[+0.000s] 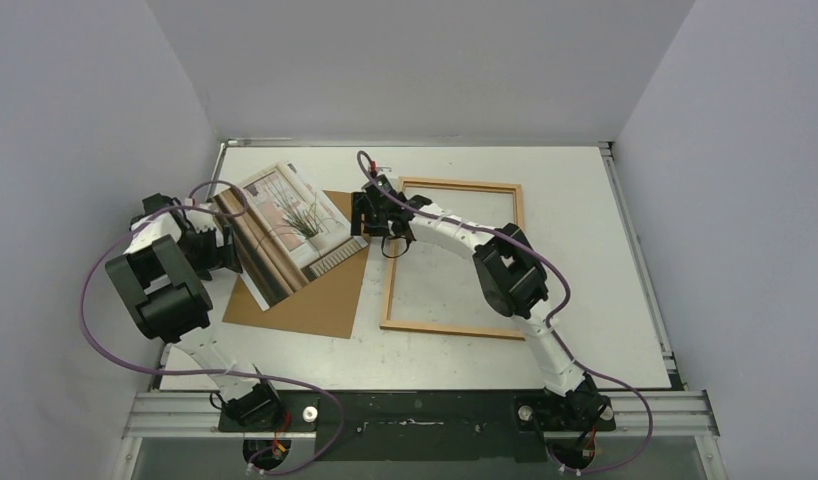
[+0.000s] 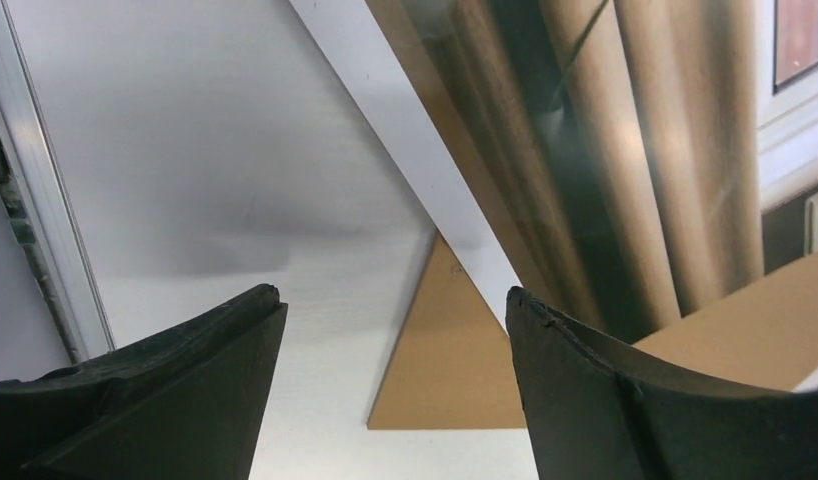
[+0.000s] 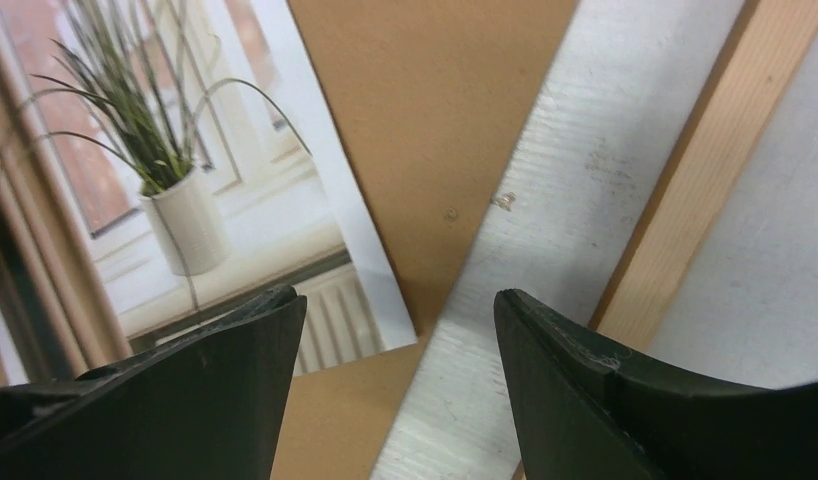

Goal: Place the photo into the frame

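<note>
On the backing sheet, just left of the frame, the photo lies unframed. My left gripper and right gripper flank it, both released, holding nothing. Risk: jaws pinch print and sheet together, or lifting one edge alone creases the paper.

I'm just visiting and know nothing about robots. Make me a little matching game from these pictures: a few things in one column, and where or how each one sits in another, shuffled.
Things:
1. photo
2. frame
3. brown board
4. right gripper

Places or states:
A. lies to the right of the board, with no picture in it
B. lies flat underneath the photo
C. open, hovering between board and frame
D. rests on top of the brown board

Pairs: 1-D, 2-A, 3-B, 4-C
</note>
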You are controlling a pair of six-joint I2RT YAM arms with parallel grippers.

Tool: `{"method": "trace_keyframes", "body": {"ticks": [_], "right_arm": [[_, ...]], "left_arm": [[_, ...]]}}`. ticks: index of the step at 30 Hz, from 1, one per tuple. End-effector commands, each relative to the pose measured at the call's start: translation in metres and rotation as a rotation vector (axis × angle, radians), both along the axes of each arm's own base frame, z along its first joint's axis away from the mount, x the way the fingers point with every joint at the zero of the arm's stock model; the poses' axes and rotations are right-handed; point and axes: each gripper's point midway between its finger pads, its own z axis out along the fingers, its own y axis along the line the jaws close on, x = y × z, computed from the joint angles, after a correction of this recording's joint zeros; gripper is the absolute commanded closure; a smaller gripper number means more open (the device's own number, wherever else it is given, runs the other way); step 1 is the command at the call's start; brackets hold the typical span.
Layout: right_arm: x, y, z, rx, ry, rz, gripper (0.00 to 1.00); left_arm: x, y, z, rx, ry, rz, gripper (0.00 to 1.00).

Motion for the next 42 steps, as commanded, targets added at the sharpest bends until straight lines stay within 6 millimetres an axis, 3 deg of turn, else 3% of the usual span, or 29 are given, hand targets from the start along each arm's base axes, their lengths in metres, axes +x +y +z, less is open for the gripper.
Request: {"method": "trace_keyframes", "body": {"ticks": [1, 4, 15, 19, 26, 34, 42], "right_arm": [[0.024, 0.018, 0.051, 0.092, -0.084, 0.014, 0.29], [0.032, 0.02, 0.051, 0.11, -0.09, 0.014, 0.28], [0.044, 0.035, 0.012, 0.17, -0.019, 0.029, 0.27], [0.037, 0.035, 0.007, 0.19, 0.008, 0.036, 0.27], [0.016, 0.036, 0.004, 0.213, 0.044, 0.058, 0.27], [0.002, 0.035, 0.013, 0.216, 0.043, 0.073, 0.27], [-0.012, 0.029, 0.019, 0.282, 0.09, 0.067, 0.28]], "left_arm": [[0.034, 0.013, 0.008, 0.118, -0.075, -0.029, 0.21], [0.045, 0.005, 0.003, 0.172, -0.078, -0.065, 0.22], [0.063, -0.012, -0.011, 0.228, -0.052, -0.124, 0.23], [0.062, -0.017, -0.014, 0.216, -0.047, -0.137, 0.24], [0.064, -0.045, -0.015, 0.185, -0.053, -0.197, 0.25], [0.063, -0.068, -0.013, 0.123, -0.053, -0.231, 0.26], [0.062, -0.073, -0.013, 0.137, -0.058, -0.248, 0.27]]}}
